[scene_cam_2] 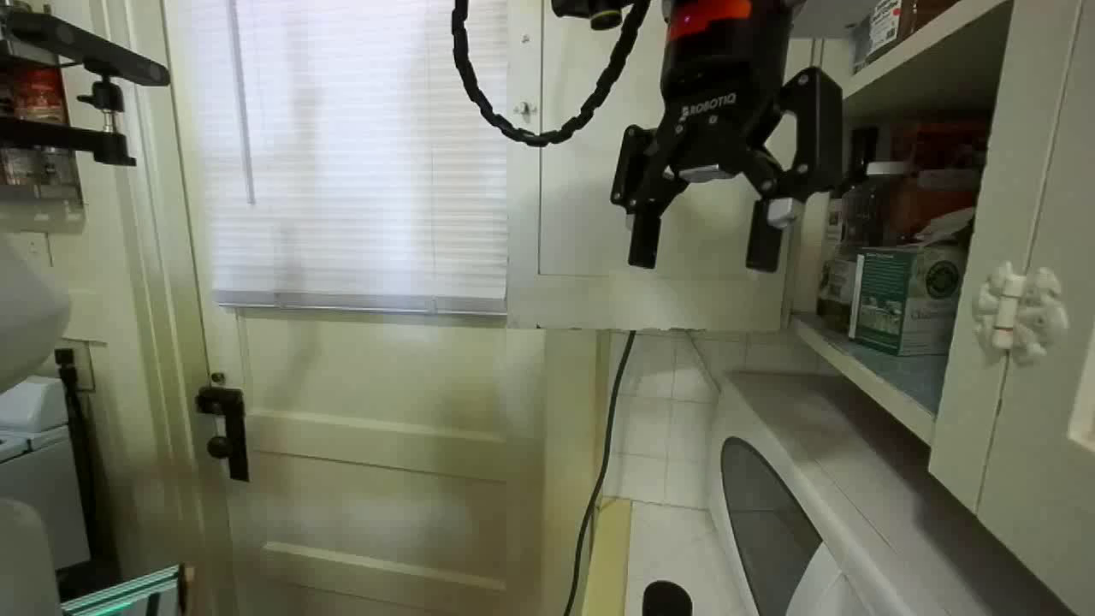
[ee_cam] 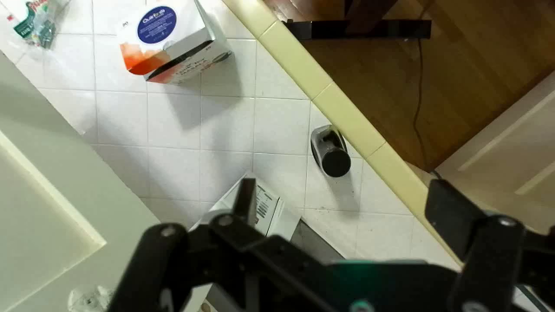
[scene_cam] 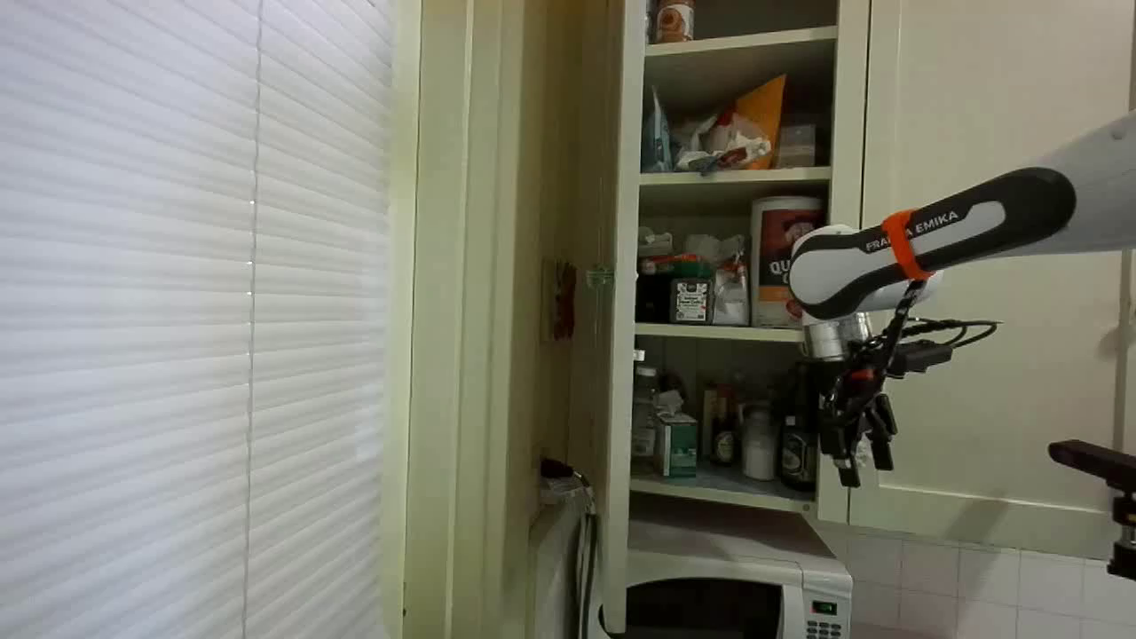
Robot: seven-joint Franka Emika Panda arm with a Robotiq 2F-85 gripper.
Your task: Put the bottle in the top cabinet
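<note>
bottle [ee_cam: 332, 154] and claw [scene_cam_2: 704, 257] were well apart: nearer, right of centre in an exterior view, the claw hung with its fingers [scene_cam_2: 645, 241] spread wide, nothing between them. beyond it, just right of the middle of the wrist view, the bottle stood on the tiled counter [ee_cam: 282, 125], just beside the yellow edge [ee_cam: 348, 121]; i feared an off-centre descent could knock it to the floor [ee_cam: 381, 86]. cap [ee_cam: 336, 163] up, it seemed upright, long axis vertical. farther, right of centre in an exterior view, the top cabinet [scene_cam: 710, 332] looked crowded.

The place was a kitchen: above the microwave [scene_cam: 728, 537], an open cabinet [scene_cam: 710, 332] held packets [scene_cam: 761, 115] and a canister [scene_cam: 769, 284]; below it stretched a white-tiled surface [ee_cam: 277, 121], wall tiles [scene_cam: 930, 568] near it.
</note>
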